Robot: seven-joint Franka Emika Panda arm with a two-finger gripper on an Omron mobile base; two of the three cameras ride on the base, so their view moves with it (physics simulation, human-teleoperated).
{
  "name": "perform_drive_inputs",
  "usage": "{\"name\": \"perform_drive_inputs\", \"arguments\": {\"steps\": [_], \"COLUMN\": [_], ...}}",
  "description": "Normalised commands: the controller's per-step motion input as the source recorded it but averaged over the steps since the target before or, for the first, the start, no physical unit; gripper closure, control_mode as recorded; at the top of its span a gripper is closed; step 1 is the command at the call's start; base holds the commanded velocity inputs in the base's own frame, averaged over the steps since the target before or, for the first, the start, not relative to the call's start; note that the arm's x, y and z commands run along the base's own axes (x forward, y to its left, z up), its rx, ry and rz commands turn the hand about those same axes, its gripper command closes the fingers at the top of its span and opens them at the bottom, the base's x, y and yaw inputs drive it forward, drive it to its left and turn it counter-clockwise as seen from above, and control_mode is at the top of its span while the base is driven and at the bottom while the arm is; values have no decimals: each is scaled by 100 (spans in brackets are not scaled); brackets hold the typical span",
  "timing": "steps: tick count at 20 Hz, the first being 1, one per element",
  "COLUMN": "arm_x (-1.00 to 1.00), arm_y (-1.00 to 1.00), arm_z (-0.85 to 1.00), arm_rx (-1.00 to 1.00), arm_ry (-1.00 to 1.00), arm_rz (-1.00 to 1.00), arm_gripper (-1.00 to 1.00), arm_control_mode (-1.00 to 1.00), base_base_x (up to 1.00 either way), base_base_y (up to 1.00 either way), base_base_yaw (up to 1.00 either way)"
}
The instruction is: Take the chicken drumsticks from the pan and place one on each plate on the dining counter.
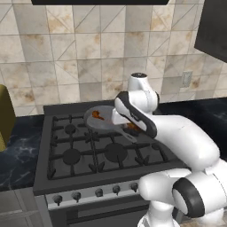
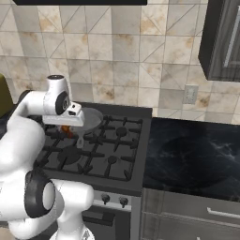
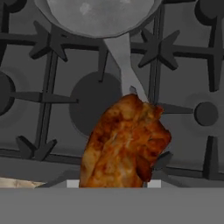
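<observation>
My gripper (image 3: 120, 173) is shut on one orange-brown chicken drumstick (image 3: 124, 142) and holds it above the stove grates, just in front of the pan's handle (image 3: 124, 65). From the left base view the held drumstick (image 1: 132, 127) hangs under the hand, to the right of the grey pan (image 1: 104, 122). A second drumstick (image 1: 96, 115) lies in that pan at the back of the stove. In the right base view the gripper (image 2: 69, 131) holds the drumstick (image 2: 68, 131) beside the pan (image 2: 93, 117). The plates and the dining counter are out of view.
The black gas stove (image 1: 88, 150) has raised grates and a row of knobs (image 1: 98, 192) along its front. A black marble counter (image 2: 197, 154) runs to its right, with a dark wall cabinet (image 2: 222, 37) above. A yellow object (image 1: 4, 116) stands at the left.
</observation>
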Motion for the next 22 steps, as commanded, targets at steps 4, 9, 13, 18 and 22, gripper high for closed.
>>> {"name": "perform_drive_inputs", "arguments": {"steps": [4, 9, 13, 18, 22], "arm_x": [-59, -65, -37, 0, 0], "arm_y": [-22, -19, -8, 0, 0], "arm_z": [25, 20, 6, 0, 0], "arm_rx": [0, 0, 0, 0, 0], "arm_ry": [1, 0, -3, 0, 0], "arm_rz": [-4, -6, -6, 0, 0], "arm_gripper": [100, 100, 100, 100, 100], "arm_control_mode": [-100, -100, -100, 100, 100], "base_base_x": [0, 0, 0, -1, -19], "base_base_y": [0, 0, 0, 0, 0], "base_base_yaw": [0, 0, 0, 0, 0]}}
